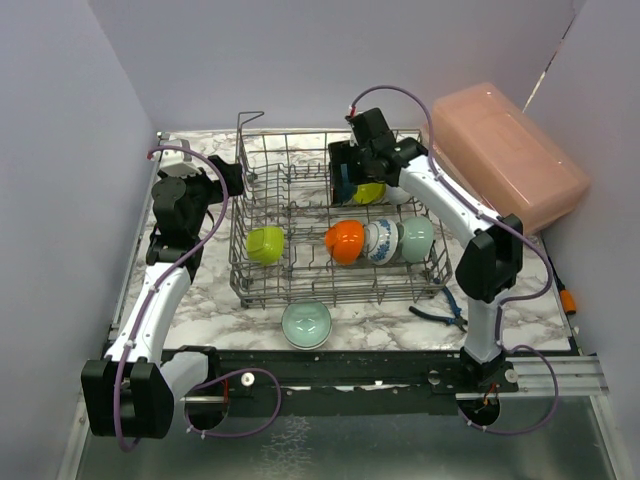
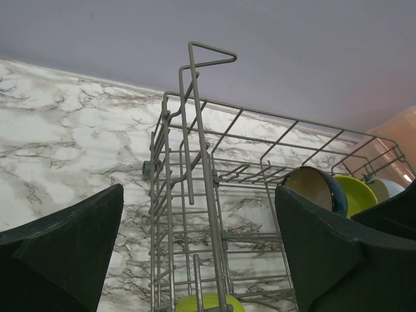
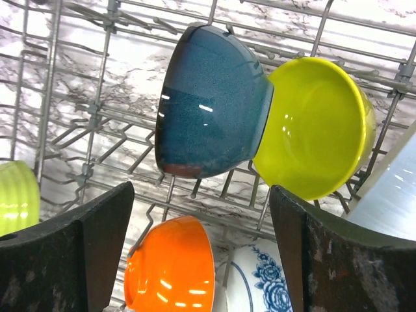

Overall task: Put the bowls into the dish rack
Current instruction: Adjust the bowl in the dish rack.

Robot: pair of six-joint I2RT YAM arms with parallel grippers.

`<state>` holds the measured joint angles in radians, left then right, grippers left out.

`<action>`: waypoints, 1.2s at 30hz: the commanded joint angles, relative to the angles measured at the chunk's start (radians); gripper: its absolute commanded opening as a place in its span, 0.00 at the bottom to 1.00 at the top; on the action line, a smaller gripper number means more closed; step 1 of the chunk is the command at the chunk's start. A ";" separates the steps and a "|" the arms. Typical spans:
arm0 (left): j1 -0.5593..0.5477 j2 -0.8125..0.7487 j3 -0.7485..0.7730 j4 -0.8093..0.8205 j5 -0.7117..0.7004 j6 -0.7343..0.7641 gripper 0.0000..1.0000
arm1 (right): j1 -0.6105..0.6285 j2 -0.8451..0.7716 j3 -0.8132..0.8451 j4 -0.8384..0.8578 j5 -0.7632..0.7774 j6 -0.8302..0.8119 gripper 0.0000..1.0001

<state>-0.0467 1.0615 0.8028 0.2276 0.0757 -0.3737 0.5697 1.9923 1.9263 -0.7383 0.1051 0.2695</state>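
The dish rack [image 1: 338, 287], a square grey wire basket with upright tines and a tall loop at its far-left corner, sits in the middle of the marble table [image 1: 200, 300]. In its near row four bowls stand on edge. A ribbed lime green bowl [image 1: 265, 244] is toward the left. An orange bowl [image 1: 345, 241], a blue-patterned white bowl [image 1: 380, 241] and a mint green bowl [image 1: 416, 238] are packed together toward the right. In the far row a glossy dark teal bowl [image 3: 211, 107], speckled outside and beige inside, stands on edge touching a yellow-green bowl [image 3: 318, 130]. A pale white bowl [image 3: 396, 201] stands just beside that one. A second mint green bowl [image 1: 306, 324] sits upright on the table near its near edge, just in front of the rack. The right gripper [image 3: 198, 195] hovers over the dark teal bowl with jaws spread wide, holding nothing. The left gripper [image 2: 198, 214] hangs outside the rack's left side near the loop, jaws likewise wide apart and empty. A pink translucent box [image 1: 510, 155] lies at the far-right corner.
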 commanded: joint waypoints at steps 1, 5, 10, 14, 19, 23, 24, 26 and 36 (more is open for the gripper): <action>0.004 -0.025 -0.017 0.033 0.032 0.019 0.99 | -0.035 -0.068 -0.031 0.056 -0.078 0.007 0.89; 0.004 -0.027 -0.016 0.034 0.037 0.019 0.99 | -0.054 -0.073 -0.042 0.044 -0.034 -0.006 0.89; 0.004 -0.027 -0.017 0.036 0.042 0.018 0.99 | -0.062 -0.045 -0.036 0.018 0.054 -0.026 0.85; 0.005 -0.025 -0.020 0.039 0.042 0.018 0.99 | -0.069 -0.013 -0.028 0.011 0.069 -0.036 0.77; 0.005 -0.025 -0.020 0.040 0.044 0.016 0.99 | -0.071 0.034 0.011 -0.009 0.087 -0.047 0.60; 0.004 -0.024 -0.020 0.041 0.047 0.015 0.99 | -0.073 0.072 0.034 -0.023 0.141 -0.057 0.54; 0.004 -0.024 -0.020 0.042 0.047 0.014 0.99 | -0.073 0.080 0.042 -0.029 0.154 -0.059 0.54; 0.004 -0.024 -0.019 0.042 0.048 0.013 0.99 | -0.073 0.092 0.052 -0.034 0.183 -0.062 0.54; 0.004 -0.023 -0.020 0.043 0.049 0.013 0.99 | -0.073 0.093 0.042 0.007 0.260 -0.099 0.55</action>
<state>-0.0467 1.0534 0.7956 0.2462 0.1009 -0.3691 0.5022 2.0796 1.9457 -0.7483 0.2958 0.2043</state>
